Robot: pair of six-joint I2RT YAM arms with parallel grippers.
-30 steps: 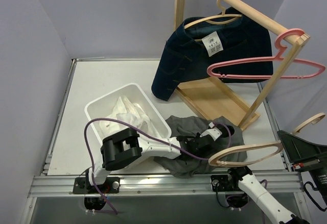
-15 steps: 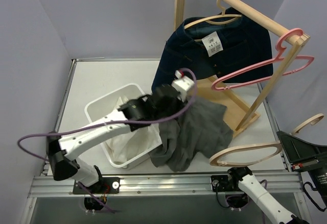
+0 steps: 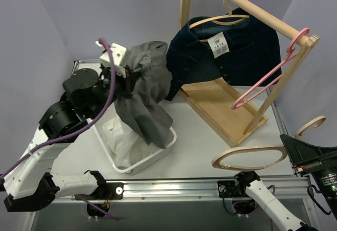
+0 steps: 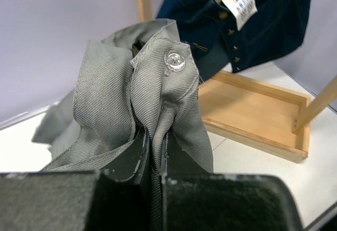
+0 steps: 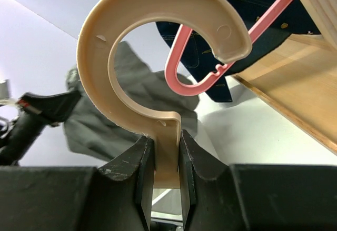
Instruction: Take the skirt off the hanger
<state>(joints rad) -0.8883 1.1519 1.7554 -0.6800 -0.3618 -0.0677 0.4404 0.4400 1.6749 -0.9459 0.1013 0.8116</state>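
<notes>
Left wrist: left tool [image 4: 152, 139] pinched tight on a fold of the grey skirt [image 4: 105, 99].
Right wrist: right tool [image 5: 161, 144] narrow, clamping the beige hanger [image 5: 93, 57] below its hook.

Gray skirt [image 3: 145, 89], bunched with its snap button showing, hangs in the air above the white bin [image 3: 150, 157]. Bare beige hanger [image 5: 92, 57] sits level, well right of that bin.

Site type: robotics laboratory test cell. Indicators:
- Plain lavender partition walls [image 3: 105, 15] enclose a white tabletop [image 3: 210, 141] on three sides.
- Robot arm bases [image 3: 100, 191] are bolted to an aluminium rail [image 3: 168, 189] along the near edge.
- A freestanding wooden garment rack [image 3: 221, 110] and a white plastic bin [image 3: 152, 154] stand on the tabletop.
</notes>
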